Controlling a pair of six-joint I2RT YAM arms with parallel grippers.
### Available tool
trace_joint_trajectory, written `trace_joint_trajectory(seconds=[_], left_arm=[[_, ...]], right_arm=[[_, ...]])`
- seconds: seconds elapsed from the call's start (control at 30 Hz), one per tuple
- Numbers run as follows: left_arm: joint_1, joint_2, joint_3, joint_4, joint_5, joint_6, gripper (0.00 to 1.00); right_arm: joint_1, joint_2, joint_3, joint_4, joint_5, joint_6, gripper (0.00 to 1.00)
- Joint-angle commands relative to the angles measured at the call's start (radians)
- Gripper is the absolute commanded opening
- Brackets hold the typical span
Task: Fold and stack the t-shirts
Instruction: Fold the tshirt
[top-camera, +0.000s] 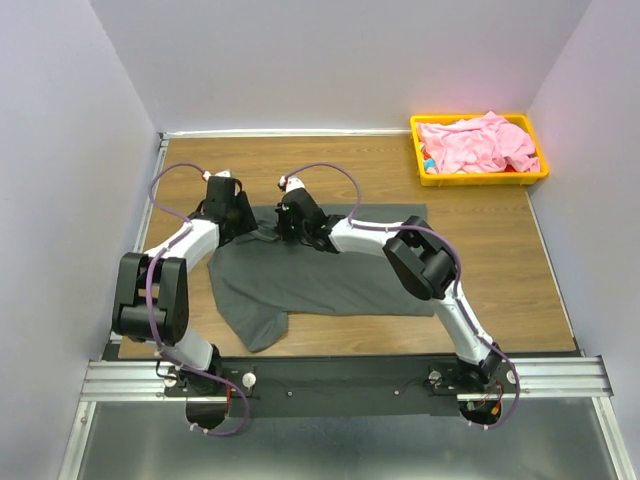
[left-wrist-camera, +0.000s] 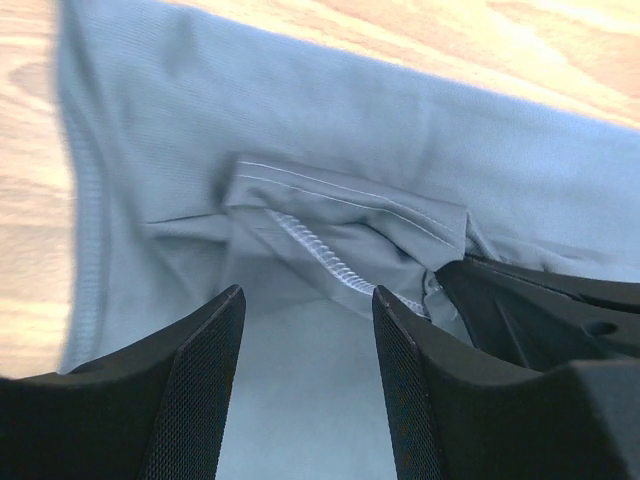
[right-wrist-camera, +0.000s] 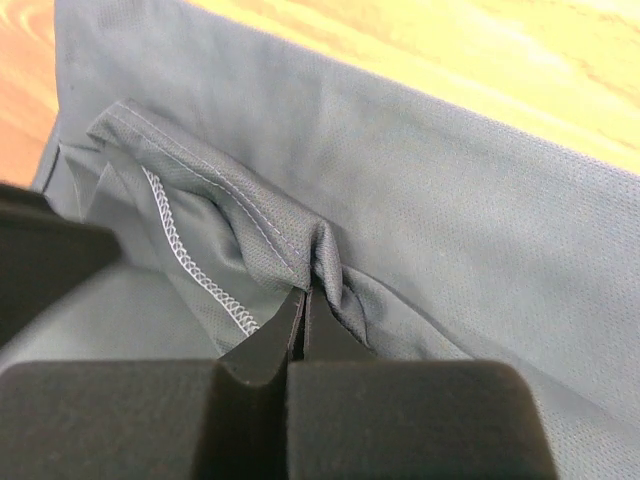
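Note:
The dark charcoal grey t-shirt lies spread out on the wooden table, one sleeve hanging toward the near edge. Both grippers are at its far edge, close together. My right gripper is shut on a bunched fold of the shirt's stitched hem. My left gripper stands open just over the grey cloth, beside the same turned-up hem, with nothing between its fingers. In the top view the left gripper and the right gripper nearly touch. The light pink t-shirt lies crumpled in the tray.
A yellow plastic tray sits at the table's far right corner, with a small blue and red thing under the pink cloth. Grey walls close in the table on the left, back and right. Bare wood shows to the right of the grey shirt.

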Motion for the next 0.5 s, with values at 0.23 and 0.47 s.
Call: trace_joint_trajectory(seconds=[0.23,0.47], left_arm=[[0.034,-0.186,-0.075,-0.006,-0.003,-0.032,0.62],[0.037,-0.228,-0.108,-0.020,-0.008,-0.040,0.62]], right_arm=[[0.006,-0.157,-0.075,-0.095,-0.169,-0.072,0.01],[0.006,-0.185,-0.136,-0.110,-0.250,-0.107,0.02]])
